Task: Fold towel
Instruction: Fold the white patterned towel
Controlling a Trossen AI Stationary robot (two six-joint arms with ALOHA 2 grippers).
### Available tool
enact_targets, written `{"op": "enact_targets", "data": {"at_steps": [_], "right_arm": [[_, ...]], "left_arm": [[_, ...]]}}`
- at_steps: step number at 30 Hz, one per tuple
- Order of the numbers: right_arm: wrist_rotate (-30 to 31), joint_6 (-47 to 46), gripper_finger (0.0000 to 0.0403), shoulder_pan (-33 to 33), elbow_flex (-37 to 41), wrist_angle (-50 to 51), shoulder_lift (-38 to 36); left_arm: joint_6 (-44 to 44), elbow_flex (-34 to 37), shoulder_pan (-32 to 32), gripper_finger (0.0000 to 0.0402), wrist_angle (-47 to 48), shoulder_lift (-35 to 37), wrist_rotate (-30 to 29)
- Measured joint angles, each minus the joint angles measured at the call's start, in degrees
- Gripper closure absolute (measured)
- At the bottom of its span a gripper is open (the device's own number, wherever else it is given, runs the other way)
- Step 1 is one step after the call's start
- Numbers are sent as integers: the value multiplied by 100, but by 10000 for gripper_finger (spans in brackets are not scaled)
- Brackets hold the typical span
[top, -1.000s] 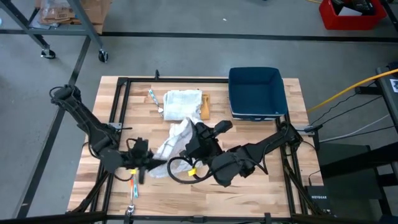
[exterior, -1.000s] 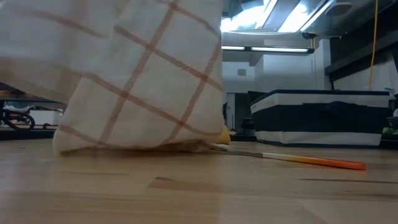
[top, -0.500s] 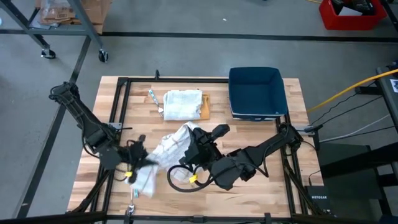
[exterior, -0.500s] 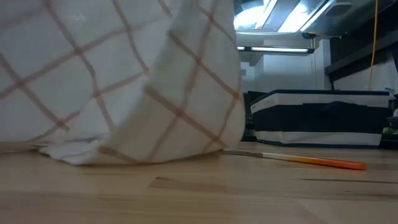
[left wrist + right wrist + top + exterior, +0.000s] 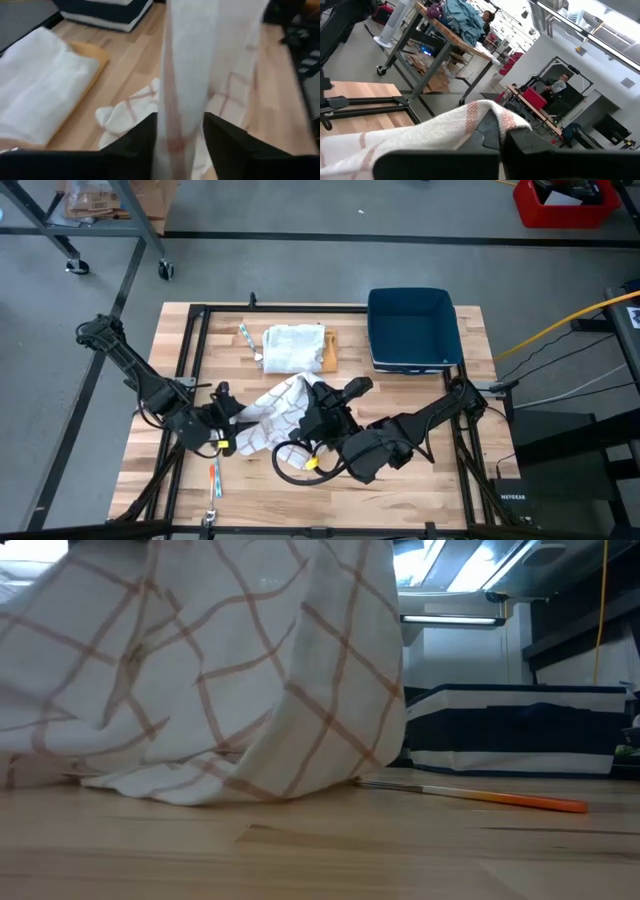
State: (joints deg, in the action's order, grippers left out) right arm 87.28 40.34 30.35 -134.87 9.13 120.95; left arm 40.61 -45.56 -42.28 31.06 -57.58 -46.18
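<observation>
My left gripper has just let its jaws spread: in my left wrist view the towel's edge hangs loose in the gap between my fingers, no longer pinched. My right gripper stays clenched on the checked towel, the cloth bunched over my fingertips in the right wrist view. A moment ago the towel's near end was dragged out toward the table's front left; now it has drawn back and the towel hangs from my raised right gripper, only its lower end touching the table. I judge one corner released, the fold not flat yet.

The surface: a pale wooden table, a neatly folded white towel on a yellow board at the back, a dark blue bin beside it, an orange-handled tool lying near the checked towel. Beyond: grey floor, a red crate, and people far off in the workshop.
</observation>
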Motion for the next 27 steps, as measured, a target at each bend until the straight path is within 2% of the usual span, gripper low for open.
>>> {"op": "enact_targets", "data": {"at_steps": [3,9,12,15,20,27], "right_arm": [[-31,2,402,0,0,71,0],[125,2,402,0,0,150,0],[270,2,402,-2,0,150,0],[271,2,402,-36,2,153,0],[271,2,402,-63,2,153,0],[269,2,402,-111,2,153,4]], "left_arm": [[422,0,2,239,584,0,-20],[2591,0,2,235,2061,0,-38],[3219,0,-49,235,2240,7,-34],[3272,-2,-168,235,1955,7,-31],[2905,-7,-371,235,640,-128,-33],[2107,-11,-252,235,-1193,-1078,-230]]}}
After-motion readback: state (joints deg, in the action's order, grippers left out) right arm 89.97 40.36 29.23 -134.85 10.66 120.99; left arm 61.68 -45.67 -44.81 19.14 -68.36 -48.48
